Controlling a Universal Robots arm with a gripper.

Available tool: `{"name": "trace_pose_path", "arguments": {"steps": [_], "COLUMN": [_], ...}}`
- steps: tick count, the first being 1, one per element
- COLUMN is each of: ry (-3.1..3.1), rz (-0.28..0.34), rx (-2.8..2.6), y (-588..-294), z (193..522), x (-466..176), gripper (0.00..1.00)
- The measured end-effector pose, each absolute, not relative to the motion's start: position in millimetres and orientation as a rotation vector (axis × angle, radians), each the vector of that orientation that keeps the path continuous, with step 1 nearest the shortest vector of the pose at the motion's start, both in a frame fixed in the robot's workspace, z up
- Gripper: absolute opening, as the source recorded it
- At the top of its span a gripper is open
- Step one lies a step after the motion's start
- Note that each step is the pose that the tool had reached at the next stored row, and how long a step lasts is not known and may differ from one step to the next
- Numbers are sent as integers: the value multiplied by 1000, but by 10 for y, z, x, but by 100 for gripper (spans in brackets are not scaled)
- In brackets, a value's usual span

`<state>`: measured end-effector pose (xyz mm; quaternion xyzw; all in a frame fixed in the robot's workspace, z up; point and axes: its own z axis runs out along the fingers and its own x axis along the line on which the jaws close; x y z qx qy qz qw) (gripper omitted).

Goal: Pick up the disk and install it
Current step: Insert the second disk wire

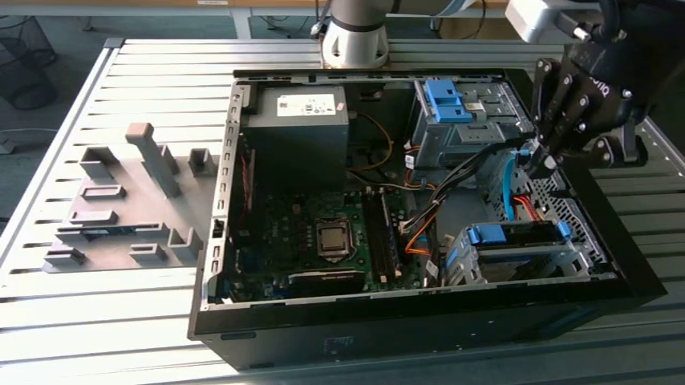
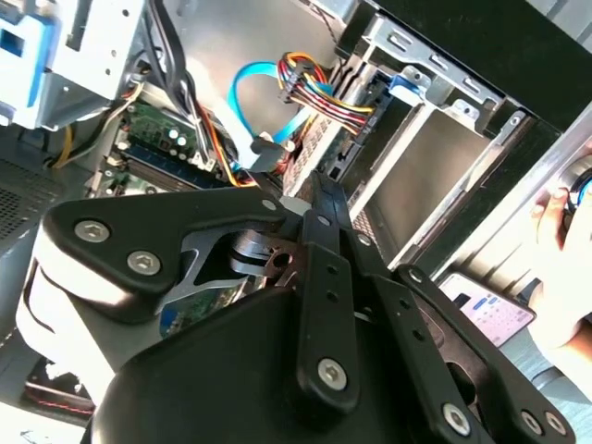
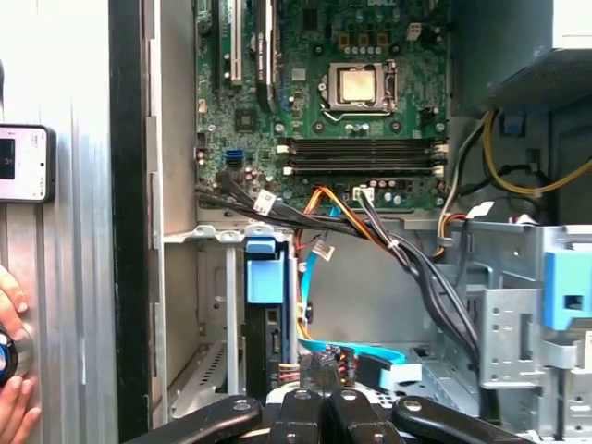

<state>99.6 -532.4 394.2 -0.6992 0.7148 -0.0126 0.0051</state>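
The disk [image 1: 517, 235] sits in the silver drive cage [image 1: 482, 265] at the near corner of the open computer case, on the exterior view's right. Its blue bracket and dark top edge show. In the first wrist view the disk [image 3: 263, 282] appears edge-on inside that cage. My gripper [image 1: 543, 164] hangs over the case's far side on the exterior view's right, above the blue and orange cables and apart from the disk. Both wrist views show the black fingers pressed together with nothing between them, gripper [image 2: 316, 190] and gripper [image 3: 322, 396].
A grey power supply [image 1: 300, 120] and a tall blue latch piece [image 1: 444, 100] stand at the back of the case. A grey fixture plate [image 1: 123, 200] lies on the slatted table at the exterior view's left. A hand [image 3: 11, 370] and a phone [image 3: 23, 165] rest beside the case.
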Motion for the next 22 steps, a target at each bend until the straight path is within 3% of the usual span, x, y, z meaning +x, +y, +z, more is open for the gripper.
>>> {"name": "trace_pose_path", "arguments": {"steps": [11, 19, 22], "ry": [2248, 2274, 2277], "rz": [-62, -116, -118], "rx": [-2199, -2217, -2217], "y": [-5026, -4929, -4907], "z": [3965, 3955, 3948], "x": [991, 988, 979], "gripper": [11, 11, 17]}}
